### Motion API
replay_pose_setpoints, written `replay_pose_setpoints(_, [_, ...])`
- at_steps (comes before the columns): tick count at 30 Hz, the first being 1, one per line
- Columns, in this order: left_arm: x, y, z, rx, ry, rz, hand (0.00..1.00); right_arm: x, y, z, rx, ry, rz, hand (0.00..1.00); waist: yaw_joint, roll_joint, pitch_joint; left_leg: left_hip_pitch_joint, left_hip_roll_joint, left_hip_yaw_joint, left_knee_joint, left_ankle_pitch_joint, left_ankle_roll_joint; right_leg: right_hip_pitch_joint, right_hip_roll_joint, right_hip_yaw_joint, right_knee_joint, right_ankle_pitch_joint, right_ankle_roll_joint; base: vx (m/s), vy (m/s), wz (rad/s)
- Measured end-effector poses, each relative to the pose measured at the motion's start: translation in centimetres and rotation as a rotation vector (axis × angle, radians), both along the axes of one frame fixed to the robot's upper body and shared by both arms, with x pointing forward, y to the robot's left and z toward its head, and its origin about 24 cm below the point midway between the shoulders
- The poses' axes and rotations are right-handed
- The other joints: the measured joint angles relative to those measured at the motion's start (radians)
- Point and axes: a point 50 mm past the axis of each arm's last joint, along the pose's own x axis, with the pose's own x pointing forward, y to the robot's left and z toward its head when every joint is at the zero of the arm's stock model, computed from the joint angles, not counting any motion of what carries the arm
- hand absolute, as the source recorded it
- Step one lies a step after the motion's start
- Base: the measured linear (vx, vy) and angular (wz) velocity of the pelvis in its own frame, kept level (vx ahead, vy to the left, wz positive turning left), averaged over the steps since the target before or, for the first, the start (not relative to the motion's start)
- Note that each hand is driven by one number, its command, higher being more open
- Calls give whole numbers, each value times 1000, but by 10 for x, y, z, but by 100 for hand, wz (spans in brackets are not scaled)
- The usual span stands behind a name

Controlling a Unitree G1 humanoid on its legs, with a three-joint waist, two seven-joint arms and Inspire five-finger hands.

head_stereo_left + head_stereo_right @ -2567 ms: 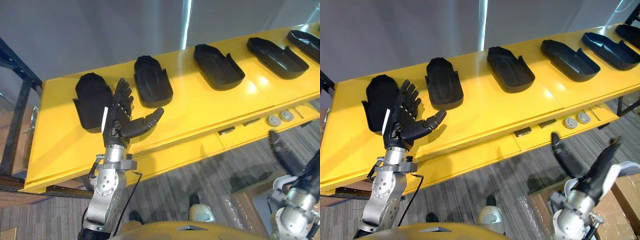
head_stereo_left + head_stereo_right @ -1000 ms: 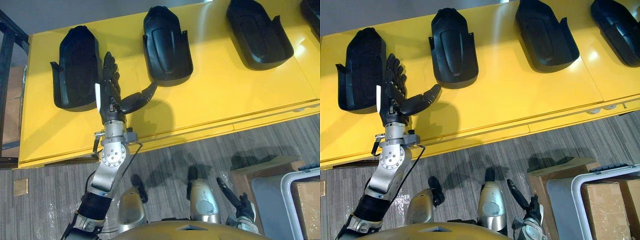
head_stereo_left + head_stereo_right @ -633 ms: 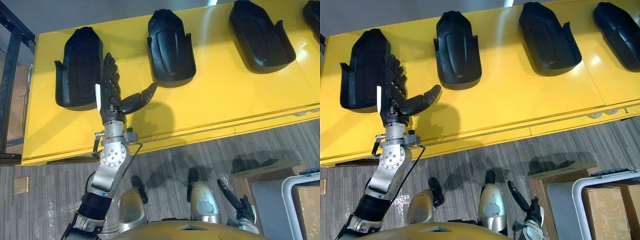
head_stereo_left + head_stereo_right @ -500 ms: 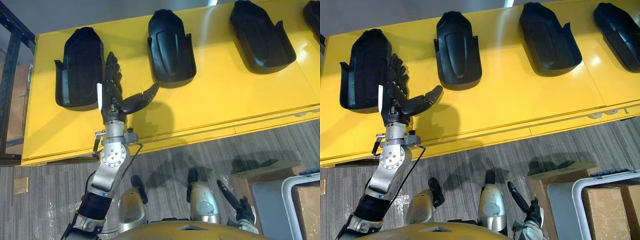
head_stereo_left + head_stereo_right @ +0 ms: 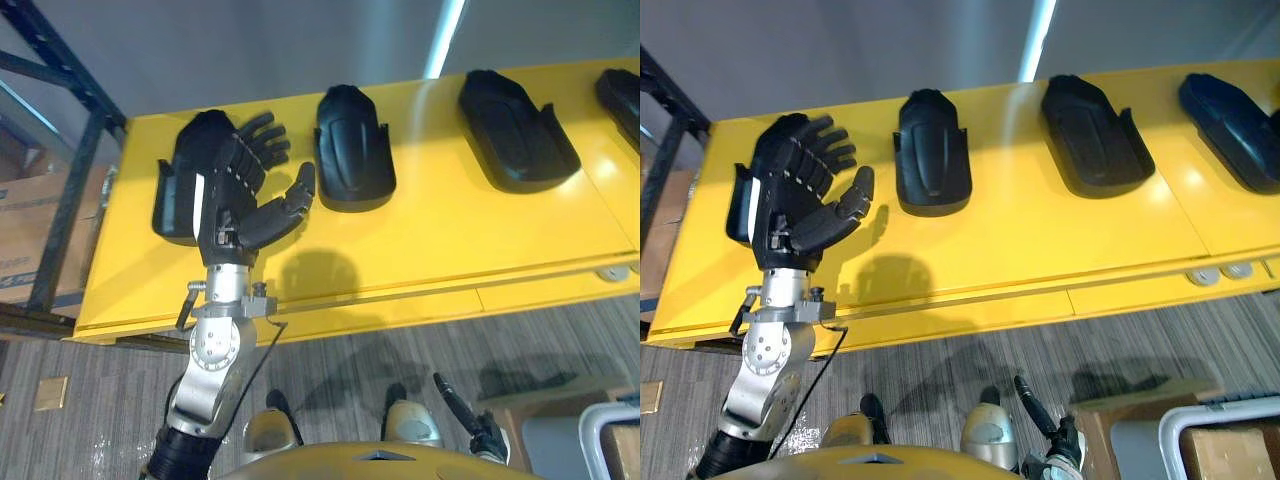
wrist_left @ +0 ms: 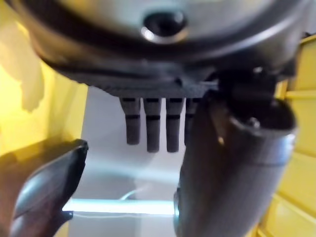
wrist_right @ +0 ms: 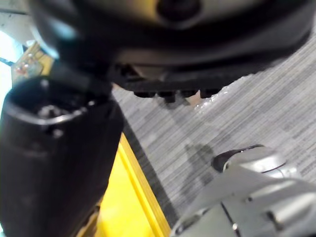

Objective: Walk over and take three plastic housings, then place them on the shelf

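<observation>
Several black plastic housings lie in a row on the yellow table (image 5: 440,230). The leftmost housing (image 5: 178,175) is partly hidden behind my left hand (image 5: 240,200), which is raised over its right side, open, with fingers (image 6: 148,128) partly bent and holding nothing. The hand does not touch it. To its right lie the second housing (image 5: 352,150), the third housing (image 5: 515,130) and another housing (image 5: 1230,115) near the table's right end. My right hand (image 5: 470,420) hangs low over the floor, apart from the table, open and holding nothing.
A dark metal shelf frame (image 5: 70,190) stands at the table's left end, with a cardboard box (image 5: 35,230) behind it. Round buttons (image 5: 1220,272) sit on the table's front edge. A white-rimmed bin (image 5: 612,440) stands on the grey floor at lower right.
The camera has tilted up, shifting the whole picture. My left hand has risen and bent its fingers slightly, now overlapping the leftmost housing instead of lying beside it.
</observation>
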Motion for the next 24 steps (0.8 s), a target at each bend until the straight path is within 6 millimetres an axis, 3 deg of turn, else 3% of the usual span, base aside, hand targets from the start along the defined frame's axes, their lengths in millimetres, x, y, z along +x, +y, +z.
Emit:
replay_pose_setpoints(5, [-23, 16, -28, 143, 124, 59, 0, -5, 0, -2, -1, 30, 13, 100, 30, -3, -10, -4, -19, -53, -42, 37, 2, 26, -7, -56, -17, 0, 0, -26, 3, 30])
replay_pose_setpoints(12, [-41, 29, -67, 3, 332, 104, 0, -9, -6, -4, 2, 55, 23, 100, 50, 8, -17, -9, -37, -86, -90, 78, 9, 26, -17, -92, -15, 1, 3, -34, 8, 17])
replay_pose_setpoints(24, [-42, 55, -75, -21, 351, 238, 0, 1, -6, -3, 14, 29, 27, 100, 45, 19, -18, -9, -44, -88, -147, 121, 13, -7, -19, -94, -1, 2, 4, -20, 1, 2])
